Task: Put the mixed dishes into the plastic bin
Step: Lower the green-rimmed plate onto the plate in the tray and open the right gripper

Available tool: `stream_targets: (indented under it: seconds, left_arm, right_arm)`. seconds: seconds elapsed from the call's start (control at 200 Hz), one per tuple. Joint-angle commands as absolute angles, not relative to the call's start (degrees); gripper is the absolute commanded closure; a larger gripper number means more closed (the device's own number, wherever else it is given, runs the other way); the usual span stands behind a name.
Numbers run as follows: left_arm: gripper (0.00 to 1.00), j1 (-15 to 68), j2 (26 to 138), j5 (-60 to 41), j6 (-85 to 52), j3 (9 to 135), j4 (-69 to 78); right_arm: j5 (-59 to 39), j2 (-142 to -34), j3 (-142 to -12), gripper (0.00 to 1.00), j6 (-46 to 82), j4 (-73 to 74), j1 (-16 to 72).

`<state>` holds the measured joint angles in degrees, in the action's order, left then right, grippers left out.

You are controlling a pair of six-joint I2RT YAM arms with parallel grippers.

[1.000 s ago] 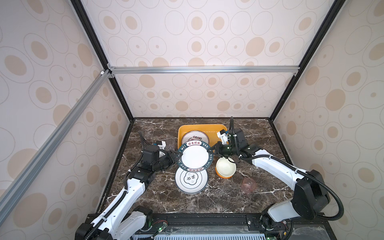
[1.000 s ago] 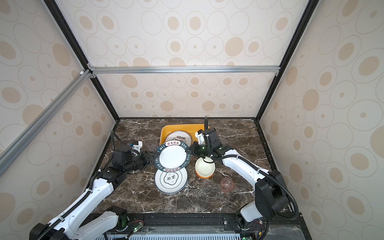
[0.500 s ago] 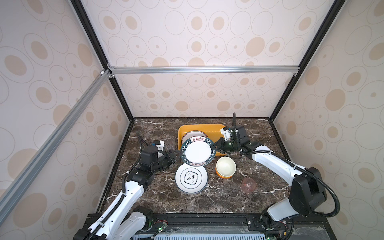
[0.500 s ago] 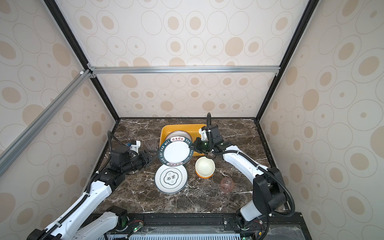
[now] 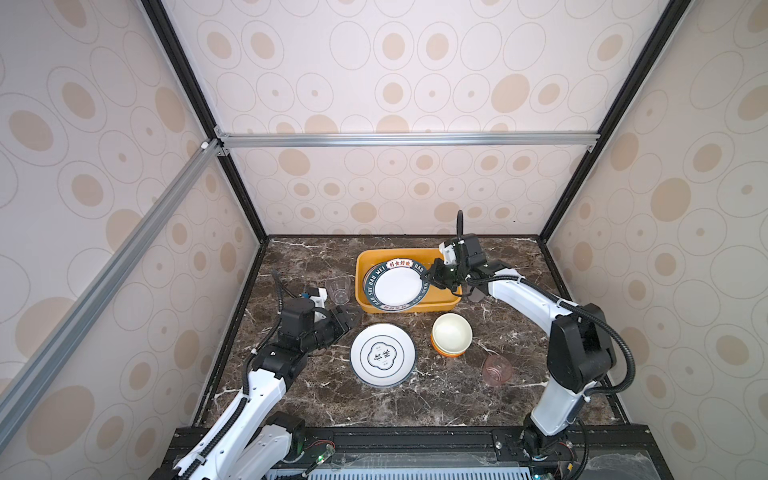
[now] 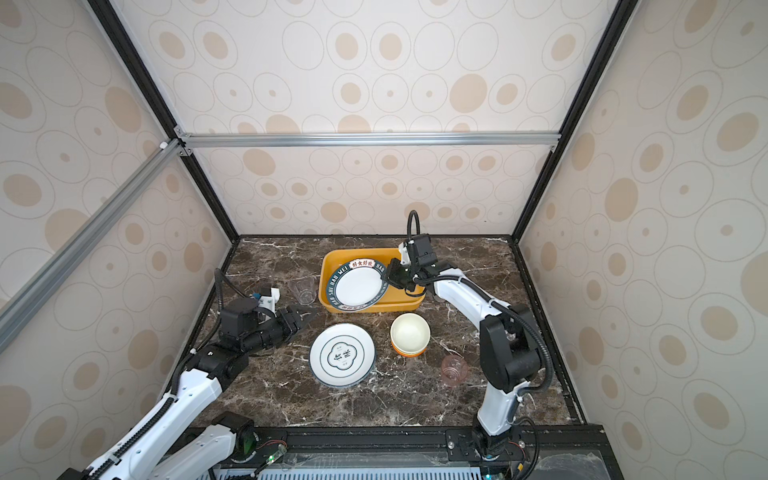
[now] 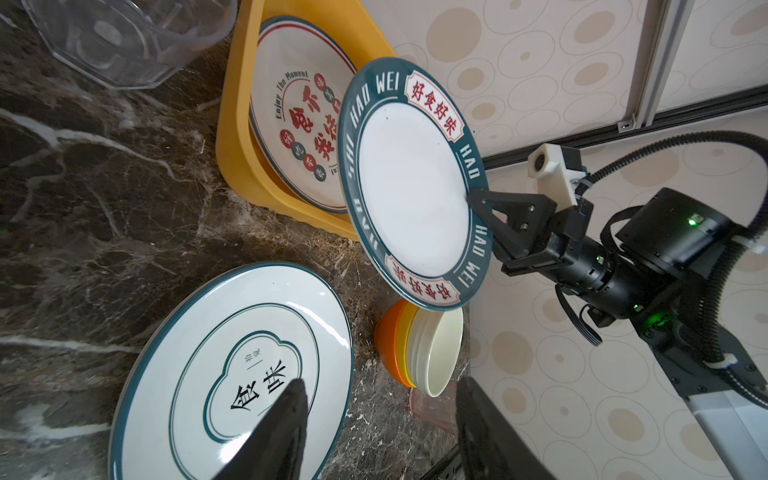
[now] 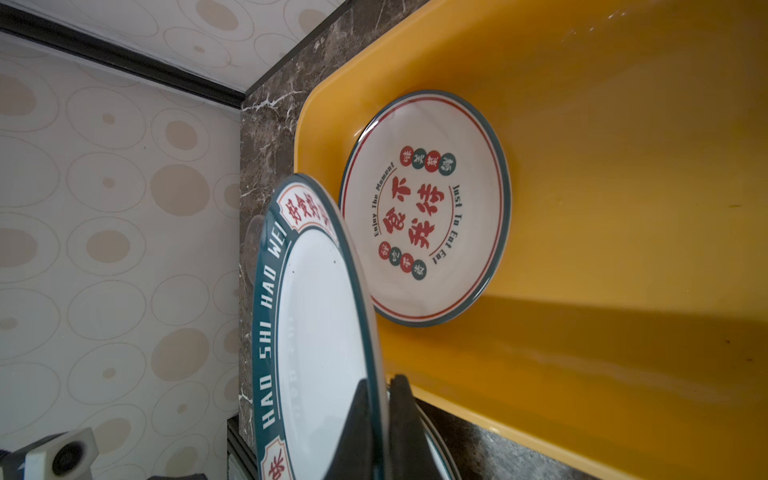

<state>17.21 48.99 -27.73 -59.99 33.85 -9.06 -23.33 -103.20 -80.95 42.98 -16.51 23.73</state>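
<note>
My right tool [image 5: 429, 277] is clamped on the right rim of a round white ceramic plate with a broad teal band lettered "HAO WEI" [image 5: 395, 284]. One finger [image 8: 353, 432] lies on the plate's face and the other is behind it. The plate hangs tilted above the left part of the shallow rectangular yellow-orange plastic bin [image 5: 444, 303]. In both top views its near edge overlaps the bin's front wall. I cannot tell whether it touches that wall.

The bin stands at the middle of the bench [image 5: 415, 407], close to the back edge. Flat on its floor at the left end lies a second round white plate with red characters and a thin teal rim [image 8: 424, 208], under the held one and apart from it.

My left tool [image 6: 305, 313] holds nothing, its jaws spread. It hovers well above the bench, near the bin's front left corner and just left of a round white plate with a teal cloud-shaped emblem [image 5: 382, 355], which lies flat in front of the bin.

A stack of bowls, cream inside and orange outside [image 5: 451, 332], sits beside that plate, near the bin's front right corner. A small translucent pink cup [image 5: 496, 370] stands further toward the front right. A small clear faceted cup [image 5: 338, 289] stands just beside the bin's left wall.
</note>
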Motion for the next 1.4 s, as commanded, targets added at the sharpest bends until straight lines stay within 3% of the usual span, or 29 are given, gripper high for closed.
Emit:
stream_targets:
  seconds: [0.0,0.57,1.396]
  left_arm:
    - [0.43,17.30,48.03,-27.27,-59.50,33.79,-9.85]
    - [0.42,17.23,49.41,-25.81,-59.50,33.57,-10.01]
    - [0.42,17.20,50.12,-26.10,-59.24,33.49,-10.00]
  right_arm:
    - [-22.52,-105.81,-84.67,0.99,43.07,-15.56,23.03]
    - [-21.51,-116.90,-90.71,0.99,45.26,-11.60,22.15]
    - [-19.56,-122.76,-96.04,0.99,45.62,-11.26,22.15]
